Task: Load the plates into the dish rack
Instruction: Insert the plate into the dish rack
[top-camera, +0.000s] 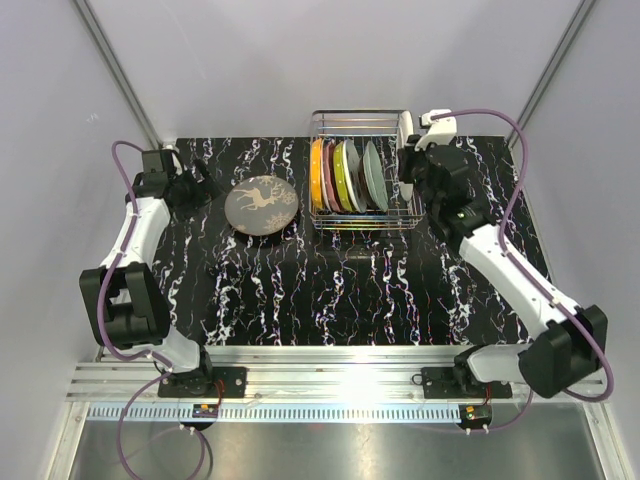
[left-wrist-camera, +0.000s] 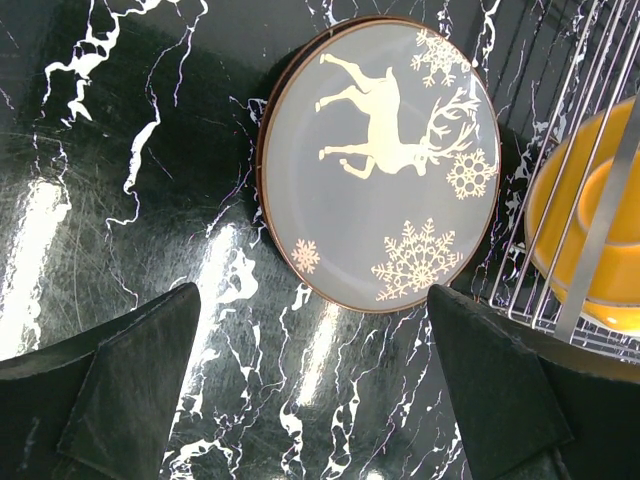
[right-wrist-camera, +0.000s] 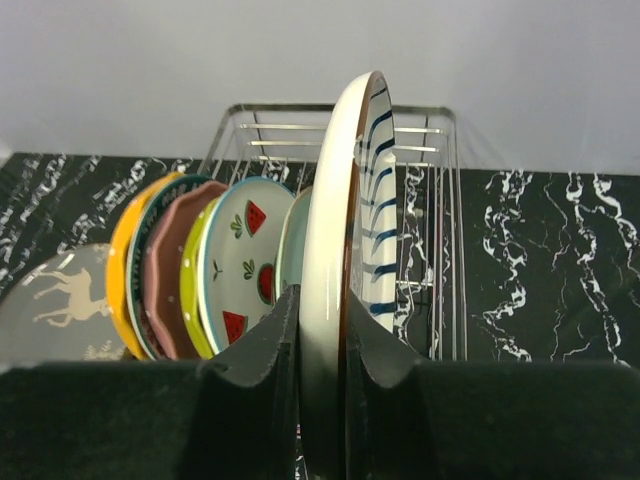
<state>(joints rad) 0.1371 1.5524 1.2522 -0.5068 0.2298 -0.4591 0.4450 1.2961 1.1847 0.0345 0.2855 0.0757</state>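
Note:
A grey-brown plate with a white deer (top-camera: 262, 206) (left-wrist-camera: 380, 165) lies flat on the black marbled table, left of the dish rack (top-camera: 360, 114) (right-wrist-camera: 340, 108) (left-wrist-camera: 575, 120). Several plates (top-camera: 345, 177) stand upright in the rack: orange (left-wrist-camera: 590, 230) (right-wrist-camera: 125, 250), pink, a watermelon-patterned one (right-wrist-camera: 245, 265) and others. My right gripper (top-camera: 412, 160) (right-wrist-camera: 322, 300) is shut on the rim of a white plate with blue stripes and a brown edge (right-wrist-camera: 345, 200) (top-camera: 405, 130). It holds this plate upright over the rack's right end. My left gripper (top-camera: 205, 185) (left-wrist-camera: 312, 300) hangs open over bare table just short of the deer plate.
Grey walls close in behind and on both sides of the table (top-camera: 330, 290). An aluminium rail (top-camera: 340, 385) with both arm bases runs along the near edge. Slanted frame poles (top-camera: 120, 70) stand at the back corners.

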